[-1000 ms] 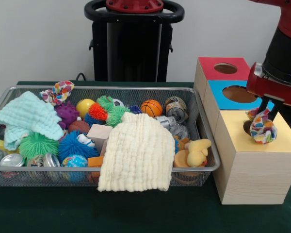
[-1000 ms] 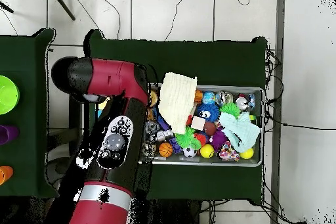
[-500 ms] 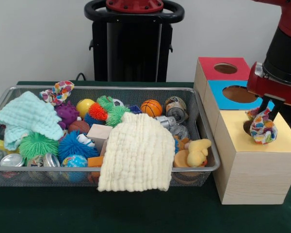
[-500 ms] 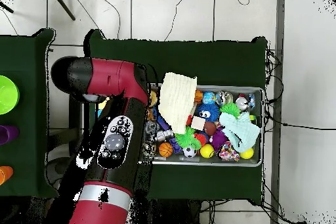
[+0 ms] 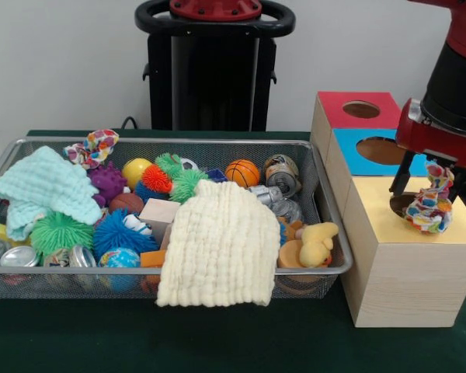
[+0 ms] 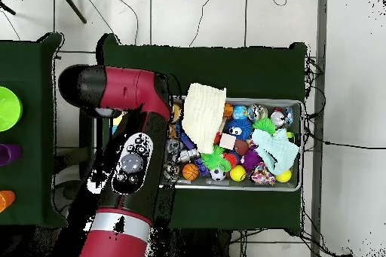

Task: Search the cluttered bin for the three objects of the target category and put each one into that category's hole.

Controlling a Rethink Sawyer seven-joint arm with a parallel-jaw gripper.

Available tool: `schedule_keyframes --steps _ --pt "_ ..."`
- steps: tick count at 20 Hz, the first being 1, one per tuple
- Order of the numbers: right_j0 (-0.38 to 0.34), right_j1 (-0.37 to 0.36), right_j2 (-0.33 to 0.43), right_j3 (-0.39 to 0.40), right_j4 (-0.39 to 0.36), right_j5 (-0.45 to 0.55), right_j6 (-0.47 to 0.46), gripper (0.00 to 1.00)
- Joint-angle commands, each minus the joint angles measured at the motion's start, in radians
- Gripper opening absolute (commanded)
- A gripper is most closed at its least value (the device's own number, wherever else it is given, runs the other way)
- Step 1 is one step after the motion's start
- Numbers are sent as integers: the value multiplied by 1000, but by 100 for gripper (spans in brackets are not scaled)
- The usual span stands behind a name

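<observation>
My arm (image 5: 458, 85) wears glossy red and black plastic shells. Under my open pincer (image 5: 421, 177) sits a scrunchie (image 5: 430, 208) of soft printed cloth, ruffled and matt. The box (image 5: 408, 264) beneath shows pale wood grain on its sides, with a smooth matt yellow top. The bin (image 5: 217, 272) is thin metal wire mesh, faintly shiny. Draped over its six o'clock rim lies a cream cloth (image 5: 217, 245), waffle-textured and rough; at nine o'clock, a mint cloth (image 5: 43, 186) of like weave. Spiky balls (image 5: 58, 231) look rubbery. At one o'clock, crushed cans (image 5: 281, 175) gleam metallic. The table cover (image 5: 217, 342) is matt green felt.
</observation>
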Motion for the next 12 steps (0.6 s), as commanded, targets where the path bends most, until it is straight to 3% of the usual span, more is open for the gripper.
schedule_keyframes --steps 1,12 --pt "-27 -14 33 42 15 30 267 100" --pt "-34 -13 29 28 8 46 254 100"
